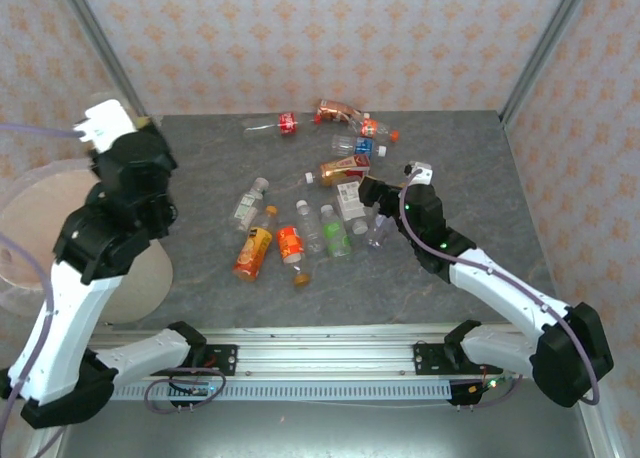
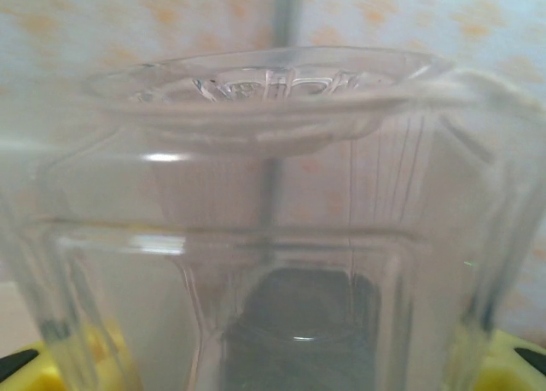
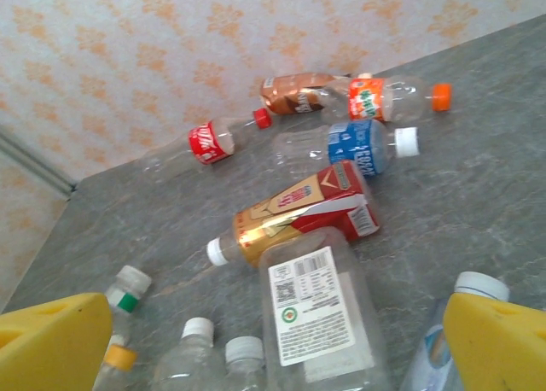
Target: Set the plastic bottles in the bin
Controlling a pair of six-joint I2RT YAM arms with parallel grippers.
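Note:
My left gripper (image 1: 112, 130) is raised at the far left, shut on a clear plastic bottle (image 2: 273, 195) that stands across the left wrist view between yellow fingertips (image 2: 26, 370). The bottle (image 1: 103, 118) hangs by the back edge of the pale pink-beige bin (image 1: 30, 223). Several plastic bottles lie on the grey table. My right gripper (image 3: 273, 357) is open well above the table, near a clear white-labelled bottle (image 3: 317, 310), its yellow fingers (image 3: 51, 344) either side, not touching. In the top view this gripper (image 1: 366, 193) sits beside that bottle (image 1: 350, 200).
Beyond the right gripper lie a red-and-gold bottle (image 3: 299, 212), a blue-labelled one (image 3: 358, 148), an orange-labelled one (image 3: 380, 96) and a red-labelled one (image 3: 209, 142). Orange bottles (image 1: 255, 250) and clear ones (image 1: 310, 228) lie mid-table. Patterned walls close the back and sides.

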